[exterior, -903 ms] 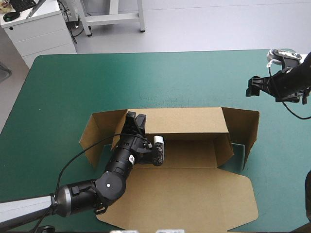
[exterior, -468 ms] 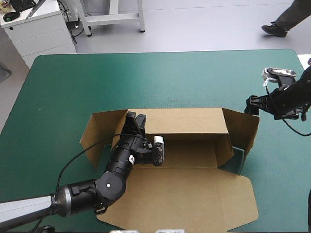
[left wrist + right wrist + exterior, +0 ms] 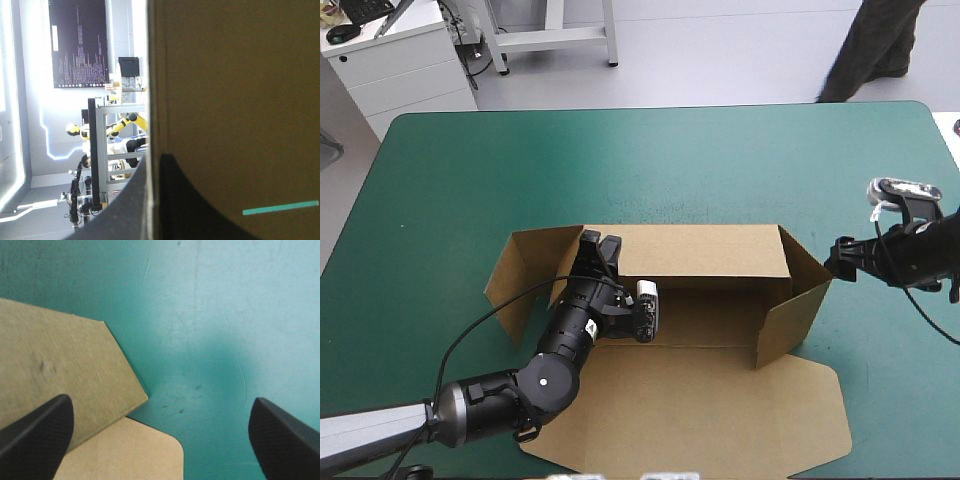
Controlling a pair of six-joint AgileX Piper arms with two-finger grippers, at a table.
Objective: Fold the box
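The brown box (image 3: 700, 250) lies in the middle of the teal-green cover with its long back wall raised. My left gripper (image 3: 600, 245) is shut on that wall's top edge near its left end. In the left wrist view the board (image 3: 235, 100) stands between the black fingers of my left gripper (image 3: 152, 165). The right end flap (image 3: 795, 305) is swung inward, pointing toward the front. My right gripper (image 3: 840, 258) sits against the flap's outer side. In the right wrist view my right gripper (image 3: 160, 401) is open, with the flap (image 3: 60, 360) ahead of one finger.
The box's lid (image 3: 720, 400) lies flat toward the table's front edge. The left end flap (image 3: 525, 270) stands angled outward. Bare teal-green cover (image 3: 620, 160) stretches behind the box and to its right (image 3: 210, 315).
My right gripper has come down and in toward the box's right end. The right end flap has swung from spread outward to folded inward. The left arm has not moved.
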